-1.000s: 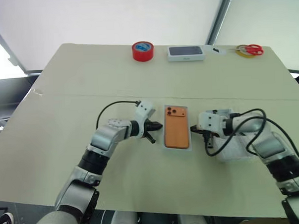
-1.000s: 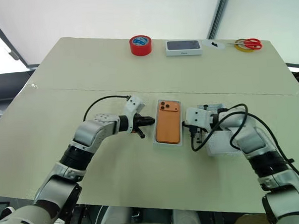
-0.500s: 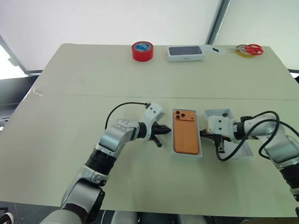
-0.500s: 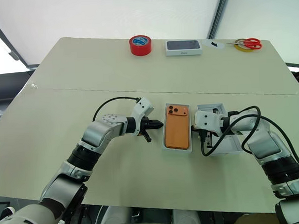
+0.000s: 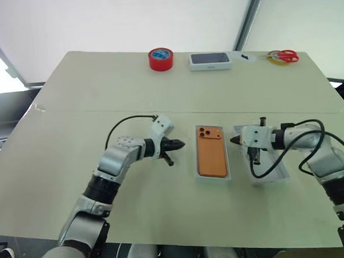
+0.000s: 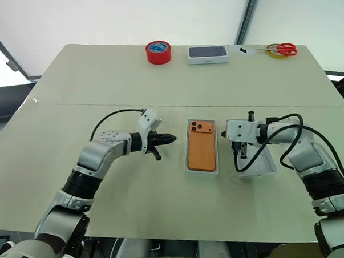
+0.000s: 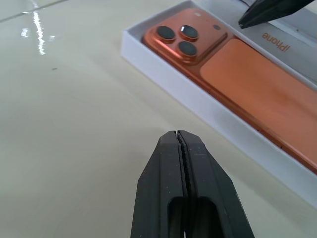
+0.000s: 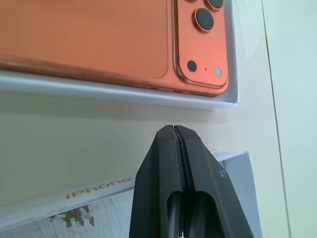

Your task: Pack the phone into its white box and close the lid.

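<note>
The phone [image 5: 212, 158] is lying camera-side up inside the white box [image 5: 198, 172] at centre frame on the surface [image 5: 73, 99]. The left claw [image 5: 180, 144] is hovering just left of the box, its fingers pressed together and holding nothing. The right claw [image 5: 233, 140] is hanging just right of the box, fingers likewise together and empty, over the near edge of the lid [image 5: 271, 176], which seems to be lying open side up. Along the upper edge are sitting a red tape roll [image 5: 161, 58], a second box [image 5: 210, 61] and scissors [image 5: 283, 57].
</note>
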`<action>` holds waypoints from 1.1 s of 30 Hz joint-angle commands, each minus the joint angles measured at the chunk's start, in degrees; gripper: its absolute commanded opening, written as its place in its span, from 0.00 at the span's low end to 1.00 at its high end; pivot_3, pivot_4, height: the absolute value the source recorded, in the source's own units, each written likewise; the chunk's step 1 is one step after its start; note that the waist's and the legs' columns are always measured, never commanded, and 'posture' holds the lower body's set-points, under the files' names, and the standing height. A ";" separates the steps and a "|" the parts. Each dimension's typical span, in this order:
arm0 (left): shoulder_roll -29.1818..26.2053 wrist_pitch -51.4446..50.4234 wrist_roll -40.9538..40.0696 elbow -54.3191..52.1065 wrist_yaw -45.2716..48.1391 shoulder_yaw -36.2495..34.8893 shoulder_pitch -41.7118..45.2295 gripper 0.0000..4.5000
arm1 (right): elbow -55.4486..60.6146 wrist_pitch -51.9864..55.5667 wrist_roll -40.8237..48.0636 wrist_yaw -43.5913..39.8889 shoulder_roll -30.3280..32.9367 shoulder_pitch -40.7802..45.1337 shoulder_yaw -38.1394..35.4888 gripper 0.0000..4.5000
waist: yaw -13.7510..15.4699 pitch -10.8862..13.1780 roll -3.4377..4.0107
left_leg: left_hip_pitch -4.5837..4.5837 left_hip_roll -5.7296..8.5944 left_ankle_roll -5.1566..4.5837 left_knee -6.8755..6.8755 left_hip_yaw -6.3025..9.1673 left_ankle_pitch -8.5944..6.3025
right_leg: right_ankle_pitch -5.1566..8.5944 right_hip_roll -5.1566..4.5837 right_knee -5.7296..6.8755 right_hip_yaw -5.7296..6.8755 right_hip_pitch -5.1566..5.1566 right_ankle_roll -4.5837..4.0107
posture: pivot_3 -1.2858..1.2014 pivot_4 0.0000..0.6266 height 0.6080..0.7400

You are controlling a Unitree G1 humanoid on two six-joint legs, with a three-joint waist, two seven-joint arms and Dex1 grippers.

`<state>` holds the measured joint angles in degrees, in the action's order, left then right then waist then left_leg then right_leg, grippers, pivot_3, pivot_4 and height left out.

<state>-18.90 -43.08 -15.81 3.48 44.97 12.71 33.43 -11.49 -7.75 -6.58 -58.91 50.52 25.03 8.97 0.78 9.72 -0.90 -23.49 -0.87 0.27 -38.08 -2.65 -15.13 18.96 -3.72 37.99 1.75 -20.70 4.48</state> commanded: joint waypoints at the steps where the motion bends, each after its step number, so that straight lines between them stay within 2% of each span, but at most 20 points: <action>1: -1.77 1.30 -2.05 -4.88 0.76 -3.21 -1.27 0.01 | -1.48 0.30 -0.20 -0.60 2.21 -0.41 -1.36 0.00 | -0.01 0.00 0.00 | 0.00 0.00 0.00 -0.01 0.00 0.00 | 0.00 0.00 0.00 0.00 0.00 0.00 | 0.52 0.24 1.00; 10: -7.11 4.22 -6.85 -11.25 3.75 -10.05 -7.22 0.01 | -1.08 -3.33 -0.53 -0.77 7.21 -2.91 -2.92 0.00 | -0.01 0.01 0.02 | 0.01 -0.01 0.00 0.01 0.01 0.00 | 0.00 -0.03 -0.01 0.00 0.00 0.00 | 0.52 0.24 1.00; 13: -8.64 3.79 -9.43 -11.49 5.40 -12.04 -8.37 0.01 | 1.52 0.32 4.95 -3.12 7.32 -4.30 -5.13 0.00 | -0.06 0.01 0.01 | 0.01 -0.01 -0.01 0.02 0.01 -0.01 | 0.00 -0.04 -0.02 0.00 0.01 0.00 | 0.52 0.24 1.00; 15: -9.94 2.28 -12.09 -12.28 7.53 -13.05 -9.32 0.13 | 3.68 4.15 8.13 -5.24 7.40 -5.15 -6.21 0.00 | -0.15 0.01 0.02 | 0.01 -0.01 -0.04 0.02 0.01 -0.03 | 0.00 -0.04 -0.02 0.00 0.01 0.00 | 0.52 0.24 1.00; 17: -11.74 6.42 -10.45 -13.25 8.96 -12.70 -11.18 0.28 | 5.08 8.05 9.82 -5.86 7.68 -5.21 -7.34 0.12 | -0.26 0.02 0.05 | 0.01 -0.03 -0.06 0.02 0.01 -0.04 | 0.00 -0.04 -0.01 0.00 -0.01 -0.01 | 0.52 0.24 1.00; 19: -13.28 10.64 -9.34 -14.31 10.26 -12.80 -13.25 0.52 | 7.34 13.11 12.40 -5.21 7.05 -4.83 -9.03 0.30 | -0.41 0.05 0.12 | 0.01 -0.03 -0.07 0.05 0.00 -0.05 | 0.00 -0.04 -0.01 -0.01 -0.02 -0.01 | 0.52 0.24 1.00; 22: -14.56 16.76 -9.66 -15.56 12.28 -14.40 -16.09 0.53 | 11.76 20.28 15.24 -4.02 6.57 -5.36 -11.16 0.64 | -0.43 0.06 0.14 | 0.01 -0.05 -0.13 0.09 0.01 -0.09 | 0.01 -0.04 -0.02 0.00 -0.06 -0.02 | 0.52 0.24 1.00; 25: -15.28 21.32 -11.40 -15.82 14.90 -16.48 -18.04 0.53 | 16.21 28.35 16.47 0.34 5.55 -5.95 -13.47 0.64 | -0.39 0.07 0.14 | 0.00 -0.06 -0.21 0.10 0.02 -0.15 | 0.01 -0.08 -0.02 -0.01 -0.06 -0.03 | 0.52 0.24 1.00; 29: -15.66 27.65 -12.07 -14.94 17.33 -18.94 -19.70 0.53 | 29.38 53.43 23.18 5.73 4.65 -10.47 -17.12 0.64 | -0.01 0.07 0.16 | -0.01 -0.04 -0.23 0.11 0.04 -0.17 | 0.01 -0.15 -0.05 0.00 -0.07 -0.04 | 0.52 0.24 1.00; 33: -16.21 34.33 -9.97 -12.39 18.77 -19.68 -20.88 0.53 | 39.12 66.03 23.43 10.65 6.36 -16.07 -18.67 0.64 | -0.14 0.07 0.18 | -0.04 -0.03 -0.28 0.19 0.05 -0.21 | 0.01 -0.19 -0.11 0.00 -0.12 -0.05 | 0.52 0.24 1.00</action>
<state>-34.48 -11.95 -26.35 -8.77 63.18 -5.54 12.85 24.17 54.43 16.61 -50.26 55.52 9.17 -7.13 0.64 9.78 -0.72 -23.53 -0.91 -0.02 -37.87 -2.60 -15.34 18.98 -3.90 37.88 1.74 -20.83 4.42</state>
